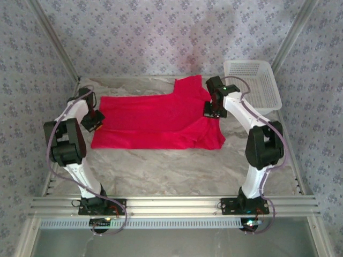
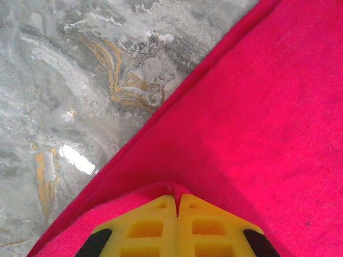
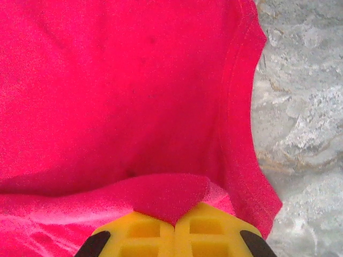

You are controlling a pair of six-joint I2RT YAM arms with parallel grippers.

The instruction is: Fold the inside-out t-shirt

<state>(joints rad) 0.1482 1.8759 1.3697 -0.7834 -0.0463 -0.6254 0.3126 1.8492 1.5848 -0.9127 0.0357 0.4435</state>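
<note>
The inside-out t-shirt point(image 1: 155, 120) is bright red and lies partly folded across the middle of the marble table, one sleeve pointing to the back. My left gripper point(image 1: 94, 121) sits at the shirt's left edge, its yellow jaws shut on a pinch of red cloth point(image 2: 177, 188). My right gripper point(image 1: 210, 110) is at the shirt's right side near the sleeve, jaws shut on a fold of the fabric point(image 3: 171, 198). In the right wrist view a hemmed edge point(image 3: 241, 107) curves down beside the bare table.
A white plastic basket point(image 1: 252, 83) stands at the back right corner, close to the right arm. Patterned walls close in the back and sides. Bare marble table point(image 1: 161, 171) lies between the shirt and the arm bases.
</note>
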